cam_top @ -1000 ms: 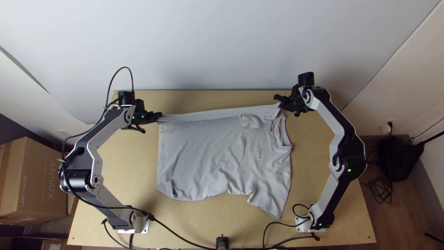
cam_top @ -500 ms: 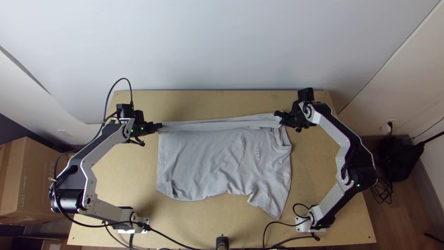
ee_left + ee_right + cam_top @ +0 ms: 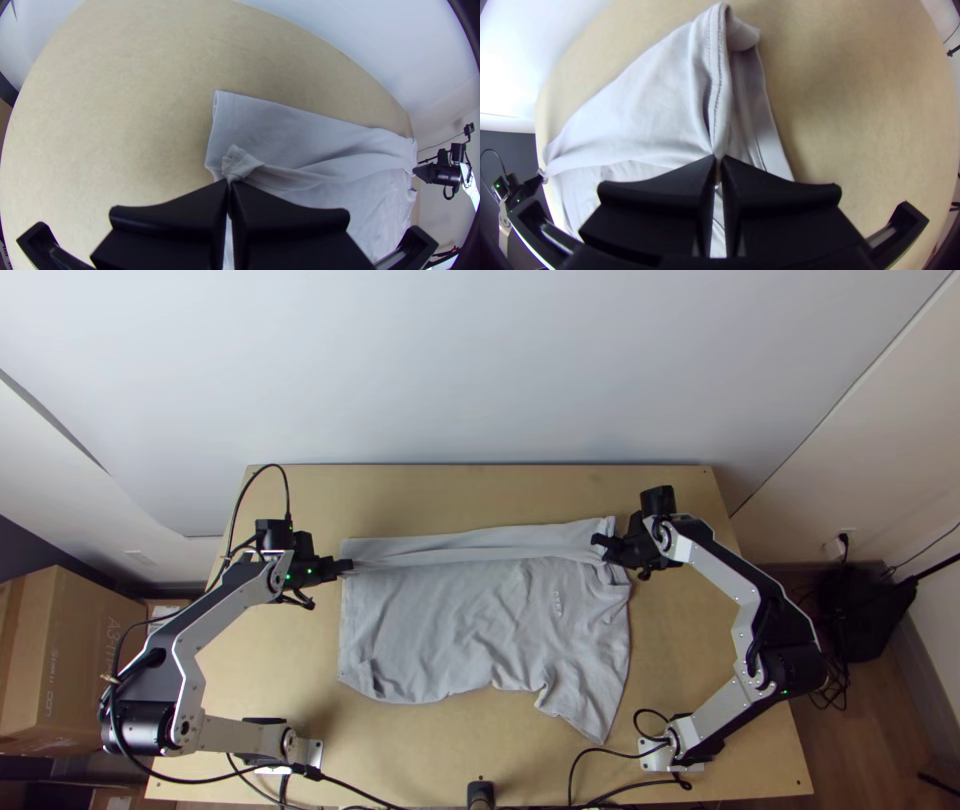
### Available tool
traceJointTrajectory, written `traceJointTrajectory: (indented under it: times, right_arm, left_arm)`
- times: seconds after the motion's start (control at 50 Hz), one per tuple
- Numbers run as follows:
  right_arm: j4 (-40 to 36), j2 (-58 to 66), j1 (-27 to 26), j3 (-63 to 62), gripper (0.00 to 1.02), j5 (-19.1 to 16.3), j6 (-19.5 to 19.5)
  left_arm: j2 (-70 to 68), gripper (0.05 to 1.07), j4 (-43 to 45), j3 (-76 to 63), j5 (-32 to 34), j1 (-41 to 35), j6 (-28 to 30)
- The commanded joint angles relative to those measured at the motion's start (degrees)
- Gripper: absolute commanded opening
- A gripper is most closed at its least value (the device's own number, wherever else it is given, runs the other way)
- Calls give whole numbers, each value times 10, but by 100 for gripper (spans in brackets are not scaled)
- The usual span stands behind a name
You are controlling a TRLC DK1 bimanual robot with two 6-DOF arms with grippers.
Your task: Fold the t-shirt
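Note:
A light grey t-shirt (image 3: 450, 620) lies across the table, collar end at the right, its far side turned over in a long strip toward the near edge. At the strip's left end is my left gripper (image 3: 350, 567); at its right end, by the collar, my right gripper (image 3: 597, 540). In the left wrist view, my left gripper (image 3: 229, 184) is shut on a bunched bit of the t-shirt (image 3: 300, 135). My right gripper (image 3: 718, 160), in the right wrist view, is shut on the stitched edge of the t-shirt (image 3: 650, 105). The cloth between the fingertips is mostly hidden.
Bare wooden table (image 3: 480, 485) runs beyond the shirt and along both sides. Black cables (image 3: 400, 795) cross the near edge between the arm bases. A cardboard box (image 3: 60, 660) stands off the table at the left, and a wall rises behind the far edge.
Both grippers have moved toward the table's near edge, drawing the held cloth over the shirt. The turned-over strip has grown wider and now covers part of the collar.

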Motion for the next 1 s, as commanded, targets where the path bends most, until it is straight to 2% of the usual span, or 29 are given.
traceJointTrajectory:
  times: [0.0,0.04,0.08,0.1,0.12,0.16,0.28,0.34,0.5,0.64,0.72,0.78,0.98]
  right_arm:
    - [7,-29,-2,-36,23,9,-2]
    - [7,-42,-4,-46,54,9,3]
    - [7,-62,-6,-59,82,9,3]
    - [7,-74,-7,-66,89,10,3]
    - [7,-86,-9,-72,92,10,3]
    - [7,-114,-14,-85,93,10,3]
    - [6,-208,-25,-124,94,9,3]
    - [-11,-259,-26,-142,98,10,3]
    - [-145,-357,-29,-162,98,-14,4]
    - [-219,-409,-43,-200,98,-23,-5]
    - [-263,-413,-62,-233,97,-54,-9]
    - [-276,-424,-64,-262,95,-56,-19]
    - [-279,-420,-60,-336,72,-55,-20]
  left_arm:
    - [-36,42,4,-30,-5,-1,3]
    - [-48,67,1,-33,-5,-1,9]
    - [-59,83,-3,-38,-5,-1,12]
    - [-67,88,-3,-40,-5,-1,12]
    - [-74,93,-5,-41,-5,0,12]
    - [-87,103,-15,-41,-4,3,13]
    - [-138,103,-48,-34,-4,8,15]
    - [-166,103,-67,-31,-4,9,17]
    - [-233,103,-124,-19,8,7,23]
    - [-277,103,-168,-5,19,2,24]
    - [-298,103,-188,3,20,0,24]
    - [-310,103,-199,9,21,-1,24]
    - [-325,103,-226,21,21,-1,24]
